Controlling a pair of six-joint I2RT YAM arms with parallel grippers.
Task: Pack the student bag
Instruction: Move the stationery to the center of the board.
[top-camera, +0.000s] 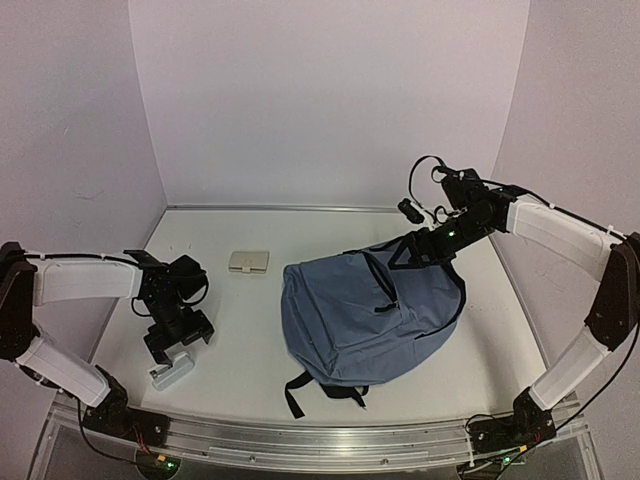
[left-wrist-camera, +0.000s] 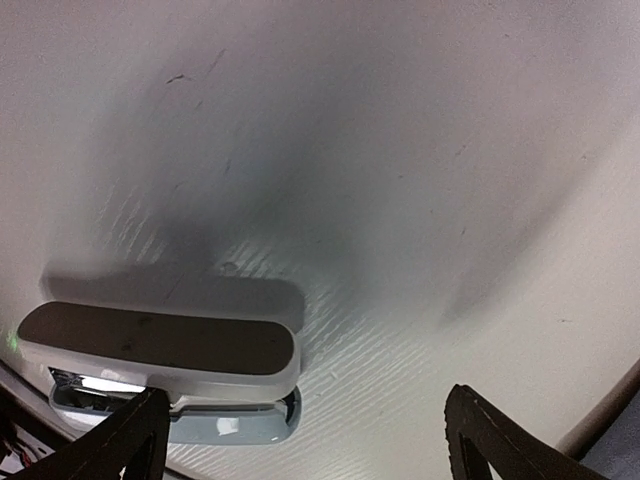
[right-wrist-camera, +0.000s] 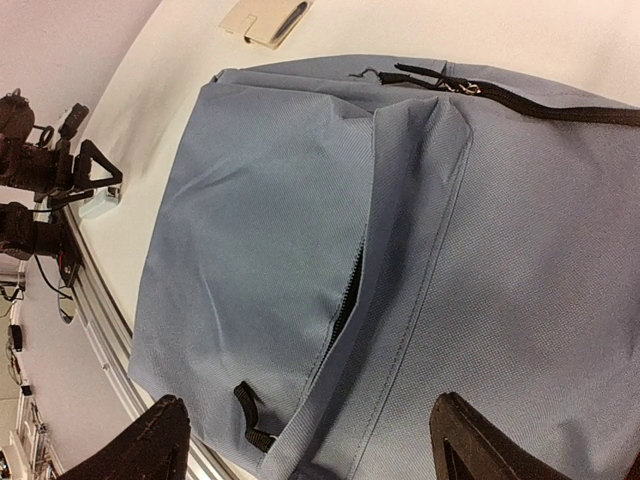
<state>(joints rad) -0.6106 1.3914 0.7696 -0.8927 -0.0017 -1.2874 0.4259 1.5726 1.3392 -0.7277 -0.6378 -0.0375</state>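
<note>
- Left claw (top-camera: 176, 338), seen from overhead, hovers at the table's (top-camera: 250, 340) eight o'clock, with a small white object (top-camera: 172, 375) just at its six. The student bag (top-camera: 370, 315) lies centre-right, and the right claw (top-camera: 408, 255) is at its one o'clock edge.
- Left wrist: fingers (left-wrist-camera: 130, 440) are spread and hold nothing. The object sits toward seven o'clock, so shift there before you close.
- Right wrist: fingers (right-wrist-camera: 150, 445) are apart over the bag. Pinch the fabric beside the top zip (right-wrist-camera: 520, 100) and lift gently to open the mouth.

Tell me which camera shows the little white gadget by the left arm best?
The left wrist view: the white gadget fills the lower left, dark top and shiny base clear. The top view shows it small; the right wrist view barely catches it.
</note>
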